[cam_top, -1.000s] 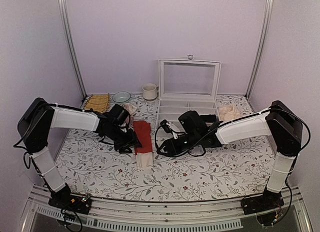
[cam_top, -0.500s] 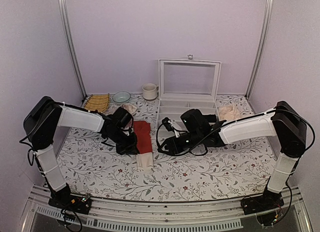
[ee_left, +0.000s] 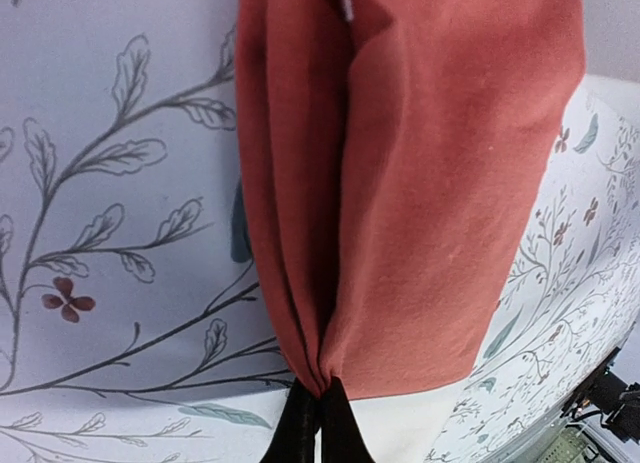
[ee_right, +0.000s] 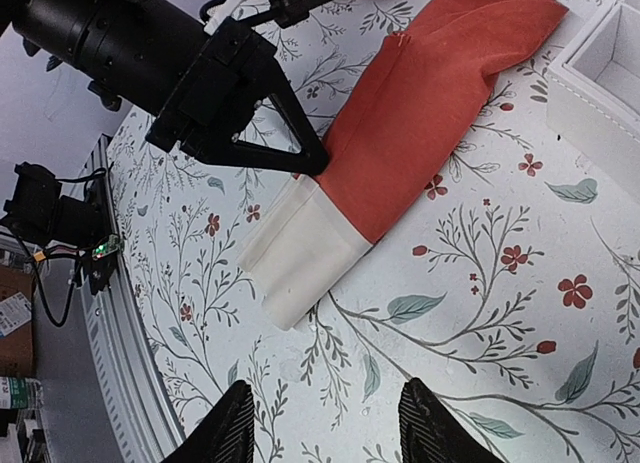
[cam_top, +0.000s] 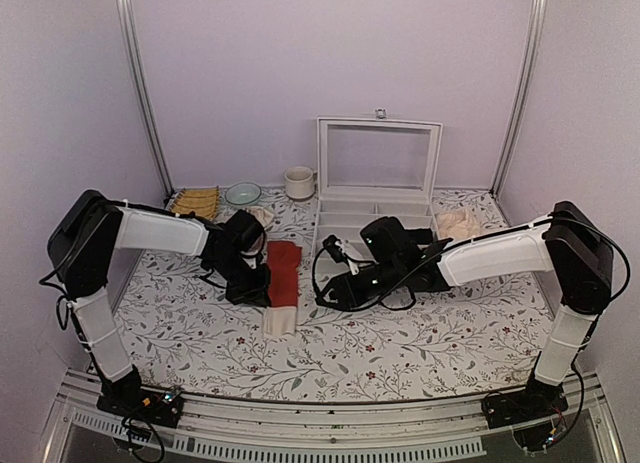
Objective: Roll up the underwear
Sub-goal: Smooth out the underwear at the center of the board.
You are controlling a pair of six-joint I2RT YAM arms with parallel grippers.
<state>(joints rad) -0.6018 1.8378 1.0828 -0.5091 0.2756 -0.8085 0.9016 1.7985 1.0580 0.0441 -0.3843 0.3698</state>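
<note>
- The underwear lies as a long folded strip on the table, just left of the white box.
- The left gripper is clenched on the strip's left edge, where the red cloth meets the cream waistband.
- The right gripper hangs parted, grasping nothing, over bare table beside the waistband end.

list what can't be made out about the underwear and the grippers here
- Lettering on the cream waistband of the underwear: none shows in any view.
- Left gripper: left wrist view cuts it at the bottom edge; only shut tips pinching the fabric show.
- Right gripper: right wrist view cuts its fingers off at the bottom edge.
</note>
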